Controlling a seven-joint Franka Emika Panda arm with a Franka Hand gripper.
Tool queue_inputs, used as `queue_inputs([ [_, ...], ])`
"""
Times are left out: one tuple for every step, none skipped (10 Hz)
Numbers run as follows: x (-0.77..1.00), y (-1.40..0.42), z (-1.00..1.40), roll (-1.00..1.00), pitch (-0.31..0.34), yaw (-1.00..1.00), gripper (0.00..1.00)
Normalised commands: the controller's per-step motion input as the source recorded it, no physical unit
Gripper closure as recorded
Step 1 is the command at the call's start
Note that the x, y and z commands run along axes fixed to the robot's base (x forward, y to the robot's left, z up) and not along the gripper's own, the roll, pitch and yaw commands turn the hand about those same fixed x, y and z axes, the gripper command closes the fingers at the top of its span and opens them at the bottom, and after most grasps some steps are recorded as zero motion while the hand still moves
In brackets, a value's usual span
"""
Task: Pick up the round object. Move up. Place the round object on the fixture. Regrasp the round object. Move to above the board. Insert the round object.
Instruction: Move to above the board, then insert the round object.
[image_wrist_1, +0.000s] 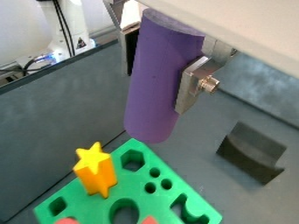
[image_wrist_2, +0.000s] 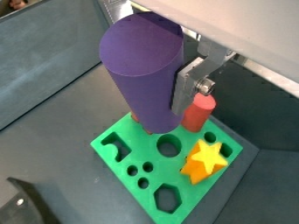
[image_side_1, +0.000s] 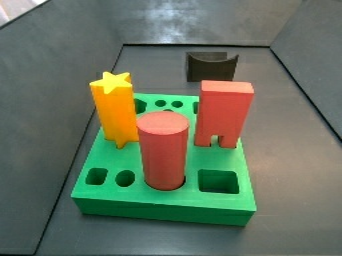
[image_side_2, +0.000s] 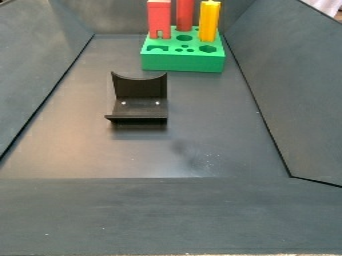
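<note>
The tool (image_wrist_2: 176, 83) hung above the square bright green slab of a board (image_wrist_2: 117, 149), its flat silver fingers (image_wrist_1: 193, 85) pressed against the purple cylindrical peg (image_wrist_1: 158, 79), which filled both wrist views and stood nearly upright, lower end high above the board. The tool was clamped on that peg. Neither side view showed the tool or the peg.

On the board stood a yellow star-shaped block (image_side_1: 115, 108), a big salmon-red cylinder (image_side_1: 164, 150) and a red arch-shaped block (image_side_1: 226, 113). The black notched fixture (image_side_2: 138, 97) sat empty on the dark floor, well apart from the board.

The risk lay in alignment. The open round hole (image_wrist_2: 169, 143) lay well below the peg's lower end, and the peg hid its own tip. A slight tilt or offset would likely catch it on the rim and jam. The salmon-red cylinder stood near that hole, so a sideways correction might bump it. Both fingers showed, but the grip's squareness could not be judged.
</note>
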Motion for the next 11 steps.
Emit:
queue_inputs([
  [-0.05, 0.01, 0.00, -0.22, -0.057, -0.01, 1.00],
  [0.00, 0.00, 0.00, -0.01, 0.000, 0.00, 1.00],
  [0.00, 0.00, 0.00, 0.00, -0.004, 0.00, 1.00],
  [-0.05, -0.45, -0.19, 0.42, -0.173, 0.03, 1.00],
  [0.00, -0.47, -0.03, 0.50, -0.177, 0.14, 1.00],
  [0.00, -0.43, -0.05, 0.50, -0.143, 0.19, 1.00],
  [0.00, -0.42, -0.06, 0.50, -0.110, 0.19, 1.00],
  [0.00, -0.40, -0.07, 0.50, -0.097, 0.20, 1.00],
  [0.00, -0.33, -0.17, 0.50, -0.073, 0.15, 1.00],
  [0.06, -0.30, -0.17, 0.50, -0.076, 0.09, 1.00],
  [0.16, -0.25, -0.22, 0.41, -0.200, 0.07, 1.00],
])
